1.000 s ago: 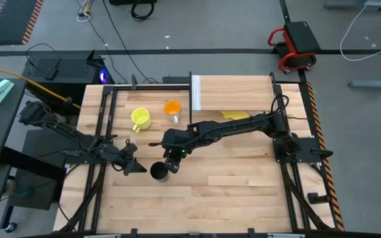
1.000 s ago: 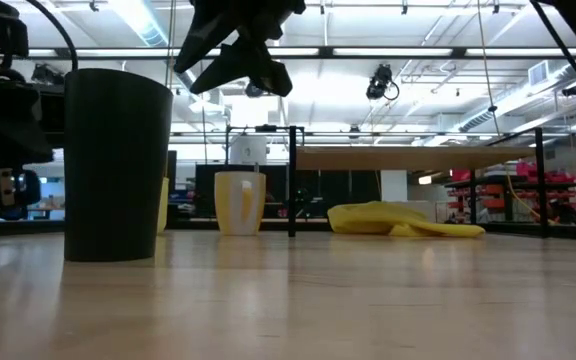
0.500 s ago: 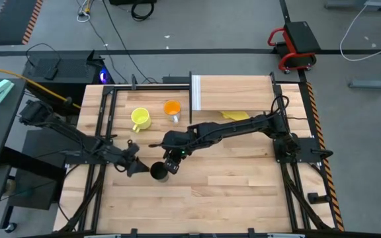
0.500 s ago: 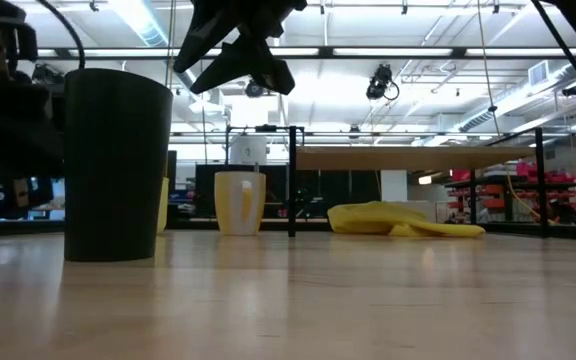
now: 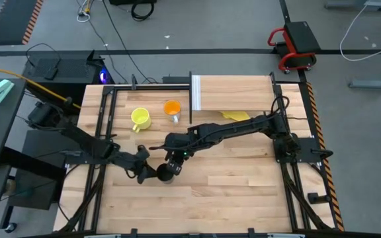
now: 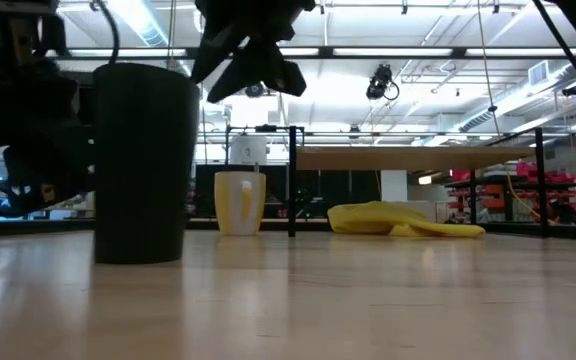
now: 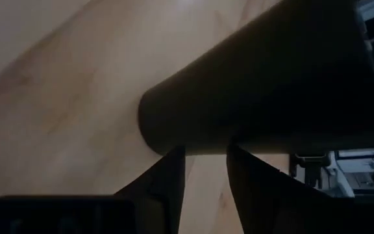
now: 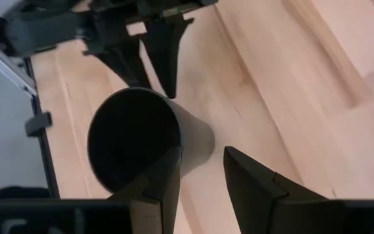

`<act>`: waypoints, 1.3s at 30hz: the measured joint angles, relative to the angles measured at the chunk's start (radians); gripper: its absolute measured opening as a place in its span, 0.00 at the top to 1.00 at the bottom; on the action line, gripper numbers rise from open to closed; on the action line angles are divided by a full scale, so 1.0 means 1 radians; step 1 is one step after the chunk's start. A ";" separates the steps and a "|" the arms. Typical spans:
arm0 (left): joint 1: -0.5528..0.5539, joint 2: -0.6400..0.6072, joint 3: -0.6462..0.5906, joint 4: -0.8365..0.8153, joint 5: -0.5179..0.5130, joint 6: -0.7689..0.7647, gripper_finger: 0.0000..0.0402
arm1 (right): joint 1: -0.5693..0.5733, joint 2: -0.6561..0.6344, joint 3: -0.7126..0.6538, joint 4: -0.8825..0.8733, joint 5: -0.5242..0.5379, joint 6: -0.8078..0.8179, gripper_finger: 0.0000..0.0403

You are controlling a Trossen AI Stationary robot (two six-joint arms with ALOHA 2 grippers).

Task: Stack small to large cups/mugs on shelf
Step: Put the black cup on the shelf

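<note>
The tall black cup (image 5: 166,173) stands upright on its base on the tabletop. My left gripper (image 5: 147,171) is open at the cup's left side; its two fingers (image 8: 130,60) also show in the right wrist view. My right gripper (image 5: 172,160) hangs open just over the cup's rim (image 8: 134,140) and touches nothing. One of its fingers is over the mouth, the other outside the wall. The yellow mug (image 5: 140,118) and the orange cup (image 5: 172,109) stand on the table, left of the shelf (image 5: 237,89) and its white end panel (image 5: 196,92). My left gripper meets the black cup with its two fingertips (image 7: 176,155), which lie against the outside of the wall, about halfway up. The fingers come from the table's left, slanting a little downward. The cup stands upright on the table.
A flat yellow thing (image 5: 235,115) lies under the shelf board (image 6: 408,157). Black frame rails run along the table's left (image 5: 101,142) and right (image 5: 290,149) sides. Bare wood lies toward the near edge (image 5: 230,192).
My left gripper has gone toward the table's right edge, up to the black cup. The cup has slid a short way to the right along the table and stays upright.
</note>
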State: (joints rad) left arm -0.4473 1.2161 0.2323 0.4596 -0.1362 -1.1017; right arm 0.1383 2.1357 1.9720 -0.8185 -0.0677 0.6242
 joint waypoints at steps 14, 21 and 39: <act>0.000 0.274 0.210 0.006 0.010 0.062 0.70 | 0.080 0.000 0.000 -0.156 0.042 -0.017 0.70; 0.013 0.352 0.300 0.023 0.010 0.102 0.72 | 0.098 -0.001 0.000 -0.258 0.078 -0.018 0.72; 0.065 0.434 0.358 0.056 0.048 0.118 0.73 | 0.088 -0.023 -0.001 -0.323 0.146 -0.051 0.75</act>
State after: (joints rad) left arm -0.3824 1.6505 0.5907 0.5160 -0.0883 -0.9836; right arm 0.2263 2.1132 1.9713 -1.1416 0.0784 0.5732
